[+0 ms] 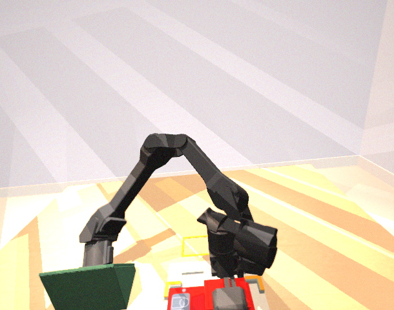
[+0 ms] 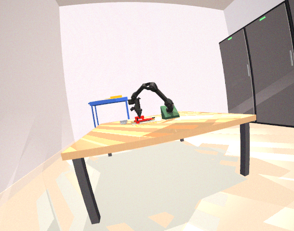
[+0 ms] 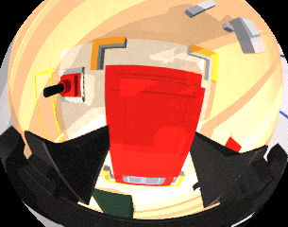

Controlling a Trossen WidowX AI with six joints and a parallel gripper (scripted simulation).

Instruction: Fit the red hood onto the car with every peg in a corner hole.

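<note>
The red hood (image 1: pixel 208 293) (image 2: pixel 139 117) (image 3: pixel 153 113) is between the fingers of my gripper (image 2: pixel 139 116) (image 3: pixel 151 131), which is shut on it from both sides. The hood is over one end of the red chassis (image 1: pixel 194 293) (image 2: pixel 148 120) and looks roughly lined up with it. A grey panel shows on the chassis's uncovered end. In the exterior view the hood stands above the deck line; whether it touches the deck cannot be told. The hood hides the engine, pegs and holes in the wrist view. Orange-yellow corner brackets (image 1: pixel 256 278) (image 3: pixel 108 42) of the jig surround the chassis.
A small red part with a black rod (image 3: pixel 54 90) sits beside the chassis, near a yellow outline (image 1: pixel 183 247) (image 3: pixel 36 95). Grey blocks (image 2: pixel 123 121) (image 3: pixel 249 38) lie beyond the jig. A green wedge (image 1: pixel 86 287) (image 2: pixel 169 114) (image 3: pixel 116 202) stands by the arm's base.
</note>
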